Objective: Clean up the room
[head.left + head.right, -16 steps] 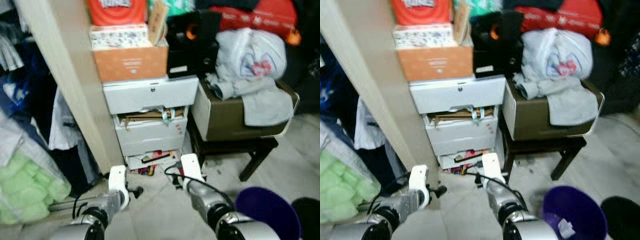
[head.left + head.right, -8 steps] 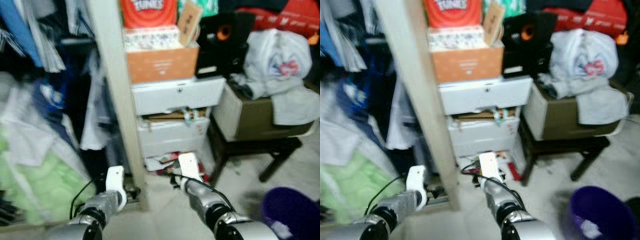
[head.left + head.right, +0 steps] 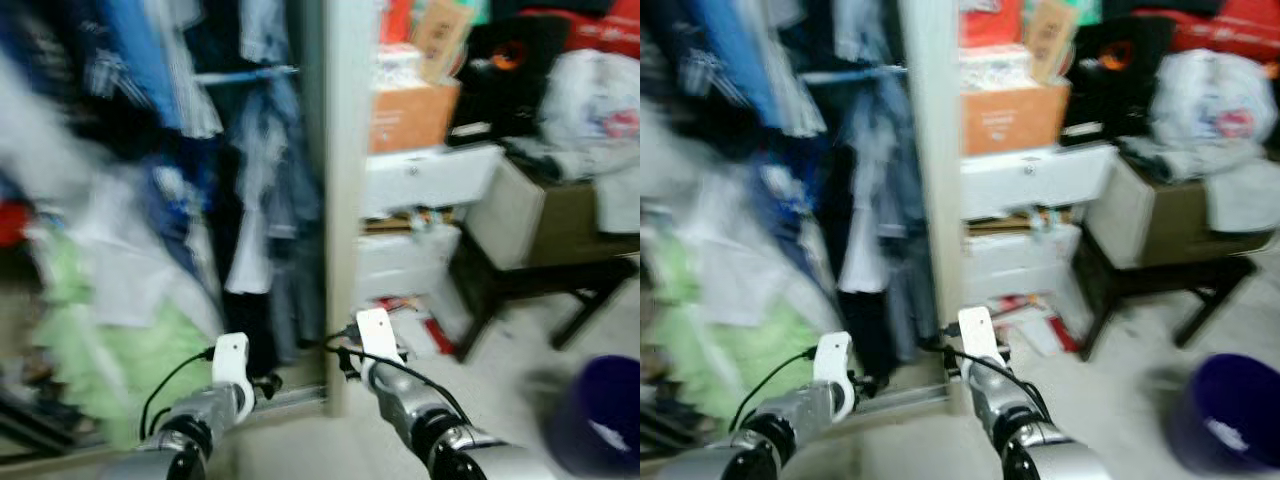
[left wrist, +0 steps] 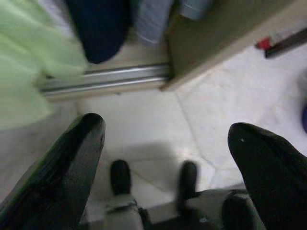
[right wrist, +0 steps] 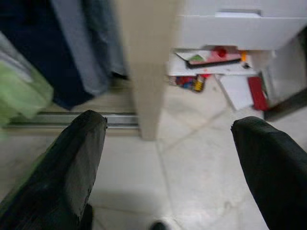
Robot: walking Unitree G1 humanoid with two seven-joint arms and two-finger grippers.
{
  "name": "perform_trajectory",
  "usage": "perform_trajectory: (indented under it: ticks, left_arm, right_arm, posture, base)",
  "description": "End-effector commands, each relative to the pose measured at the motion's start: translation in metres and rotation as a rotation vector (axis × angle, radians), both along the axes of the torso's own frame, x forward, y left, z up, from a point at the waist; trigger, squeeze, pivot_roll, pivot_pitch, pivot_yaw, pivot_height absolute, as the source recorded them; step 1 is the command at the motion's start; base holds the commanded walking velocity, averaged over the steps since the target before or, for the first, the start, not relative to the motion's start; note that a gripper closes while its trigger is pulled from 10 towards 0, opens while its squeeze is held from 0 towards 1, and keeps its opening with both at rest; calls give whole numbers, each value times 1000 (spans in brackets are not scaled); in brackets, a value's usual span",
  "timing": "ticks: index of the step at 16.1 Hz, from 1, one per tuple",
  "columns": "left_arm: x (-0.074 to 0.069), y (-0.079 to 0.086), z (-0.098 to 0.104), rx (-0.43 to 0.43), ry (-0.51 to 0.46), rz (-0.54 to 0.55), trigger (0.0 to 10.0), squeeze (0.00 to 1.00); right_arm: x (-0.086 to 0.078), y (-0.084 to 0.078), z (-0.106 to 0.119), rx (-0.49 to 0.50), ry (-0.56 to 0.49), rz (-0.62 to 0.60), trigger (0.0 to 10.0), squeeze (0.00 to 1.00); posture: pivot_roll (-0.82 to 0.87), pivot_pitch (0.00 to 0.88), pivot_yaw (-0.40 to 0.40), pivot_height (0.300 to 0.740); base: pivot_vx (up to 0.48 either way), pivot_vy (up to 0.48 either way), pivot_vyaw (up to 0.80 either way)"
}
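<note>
I read the room's clutter from the head views, all of it blurred: papers and small red items (image 5: pixel 211 72) spill on the pale tiled floor (image 5: pixel 201 167) under the bottom of a white drawer unit (image 3: pixel 1030 200), at about one o'clock from my arms. An orange box (image 3: pixel 1015 115) sits on top of the drawers, with a black speaker (image 3: pixel 1120 75) beside it. Further out at two o'clock a dark stool (image 3: pixel 1160 275) carries a beige case with grey cloth and a white bag (image 3: pixel 1215 100) heaped on it. A purple bin (image 3: pixel 1230 410) stands on the floor at four o'clock. A pale upright post (image 3: pixel 935 180) divides the drawers from hanging clothes (image 3: pixel 210 150) at ten to eleven o'clock, with something pale green (image 3: pixel 120 360) low at nine o'clock.

My left gripper (image 4: pixel 168 167) hangs over the floor near a metal sliding track (image 4: pixel 105 79), fingers spread wide, holding nothing. My right gripper (image 5: pixel 168 167) hangs near the post's foot, likewise spread wide and empty.
</note>
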State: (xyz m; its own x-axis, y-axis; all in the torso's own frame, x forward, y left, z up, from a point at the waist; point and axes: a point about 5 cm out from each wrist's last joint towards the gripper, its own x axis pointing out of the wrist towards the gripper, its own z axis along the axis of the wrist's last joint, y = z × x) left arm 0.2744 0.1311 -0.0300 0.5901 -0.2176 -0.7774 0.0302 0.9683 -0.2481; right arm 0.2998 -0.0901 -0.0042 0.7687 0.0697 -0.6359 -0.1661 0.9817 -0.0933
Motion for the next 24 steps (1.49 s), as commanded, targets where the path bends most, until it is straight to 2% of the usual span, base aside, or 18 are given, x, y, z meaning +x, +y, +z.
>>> perform_trajectory:
  ticks: [1, 3, 7, 21, 24]
  left_arm:
    - [-2, -8, -1, -5, 12, -13, 10000, 0]
    - [-2, -7, -1, -1, 7, -3, 10000, 0]
    - [0, -3, 0, 6, -2, 41, 10000, 0]
    - [5, -3, 4, 4, -32, 44, 10000, 0]
    - [5, -3, 3, 5, -30, 42, 10000, 0]
  right_arm:
    - [2, -9, 1, -18, -5, -16, 10000, 0]
    - [1, -8, 0, -21, -2, -11, 10000, 0]
    - [1, -8, 0, -26, -1, -7, 10000, 0]
    - [3, -8, 2, -40, -6, 2, 10000, 0]
    - [3, -8, 2, -47, -8, 8, 10000, 0]
  posture:
    - [-92, 0, 40, 740]
    - [-91, 0, 40, 740]
    - [-92, 0, 43, 740]
    - [-97, 0, 49, 740]
    - [-97, 0, 49, 740]
  base:
    - [0, 480, 0]
    - [0, 394, 0]
    - [0, 0, 0]
    - [0, 0, 0]
    - [0, 0, 675]
